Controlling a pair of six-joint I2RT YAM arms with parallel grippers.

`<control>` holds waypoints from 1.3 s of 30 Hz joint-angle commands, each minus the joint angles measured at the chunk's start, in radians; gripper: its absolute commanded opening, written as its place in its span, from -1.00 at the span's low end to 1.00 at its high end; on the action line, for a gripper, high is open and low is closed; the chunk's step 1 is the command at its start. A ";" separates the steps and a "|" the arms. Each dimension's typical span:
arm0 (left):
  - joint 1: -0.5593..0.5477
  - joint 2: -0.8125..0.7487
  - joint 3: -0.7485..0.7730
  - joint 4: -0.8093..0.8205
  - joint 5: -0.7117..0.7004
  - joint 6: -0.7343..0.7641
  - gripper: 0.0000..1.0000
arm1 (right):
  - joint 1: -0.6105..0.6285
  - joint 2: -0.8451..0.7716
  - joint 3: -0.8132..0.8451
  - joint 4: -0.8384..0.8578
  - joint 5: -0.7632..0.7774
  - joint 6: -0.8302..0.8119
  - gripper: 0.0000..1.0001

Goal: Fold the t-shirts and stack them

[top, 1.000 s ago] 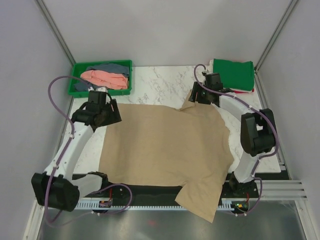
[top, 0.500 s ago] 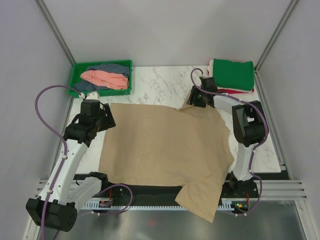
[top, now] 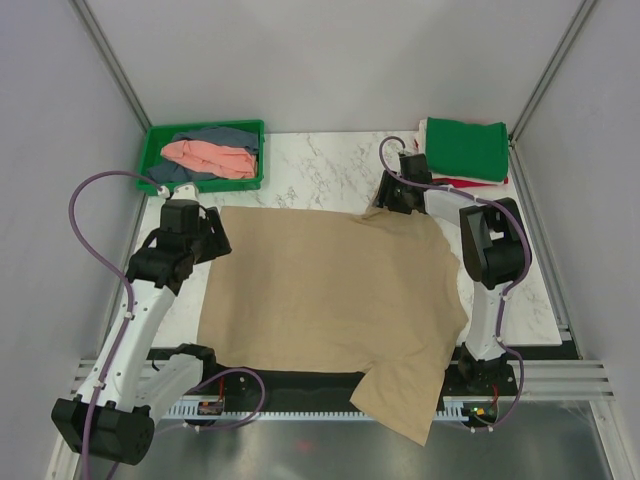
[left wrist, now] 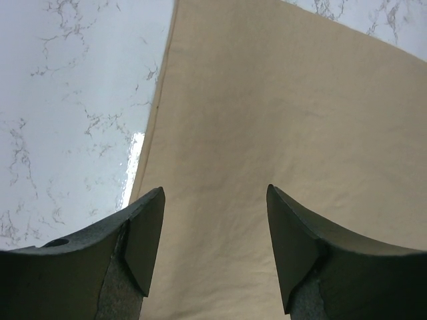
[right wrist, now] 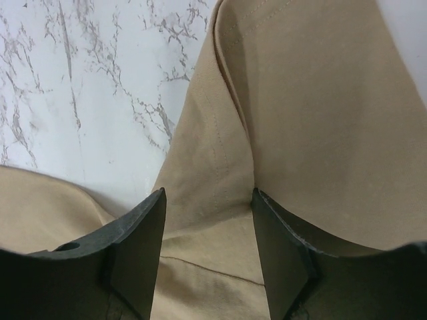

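Marble-topped bench (top: 320, 165) between pale grey walls, easy to read from left to right. At the far left corner sits a green tray (top: 153, 140) holding a salmon pink shirt (top: 210, 157) bunched over a grey-blue shirt (top: 228, 134). Just this side of it the left hand (left wrist: 215, 199) hangs over the far left corner of the tan shirt (top: 330, 290), jaws apart with nothing between them. That shirt lies spread flat across the middle of the bench, its near sleeve (top: 405, 400) drooping off the front edge. At the far right corner the right hand (right wrist: 208, 200) is likewise released, its jaws straddling a raised crease of the far sleeve (right wrist: 233, 127) without pinching it. Behind it, a folded dark green shirt (top: 465, 148) rests on a red shirt (top: 478, 183).

I'd judge the fold is only about to begin. To do it well, both hands should settle on the far edge, close together and carry it over level, so the cloth doesn't skew.

Only the overhead view gives the whole layout and the dangling sleeve. Only the right wrist view shows the buckled crease, and only the left wrist view shows the shirt's edge lying flat on the marble beneath one jaw.
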State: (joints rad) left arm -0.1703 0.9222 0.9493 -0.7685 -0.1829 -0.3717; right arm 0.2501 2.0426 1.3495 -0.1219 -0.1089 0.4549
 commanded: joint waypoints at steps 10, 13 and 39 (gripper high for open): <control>0.002 -0.005 -0.001 0.035 0.007 0.034 0.37 | 0.002 -0.055 -0.049 0.044 -0.005 0.002 -0.32; 0.002 -0.005 -0.001 0.035 0.008 0.036 0.37 | 0.005 -0.056 -0.046 0.047 -0.020 0.008 -0.69; 0.002 0.015 -0.004 0.034 -0.003 0.034 0.36 | 0.029 0.018 0.354 -0.097 -0.062 -0.061 0.45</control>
State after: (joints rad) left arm -0.1703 0.9272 0.9485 -0.7677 -0.1810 -0.3717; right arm 0.3302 2.2105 1.7519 -0.1925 -0.2058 0.4580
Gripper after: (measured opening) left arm 0.685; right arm 0.720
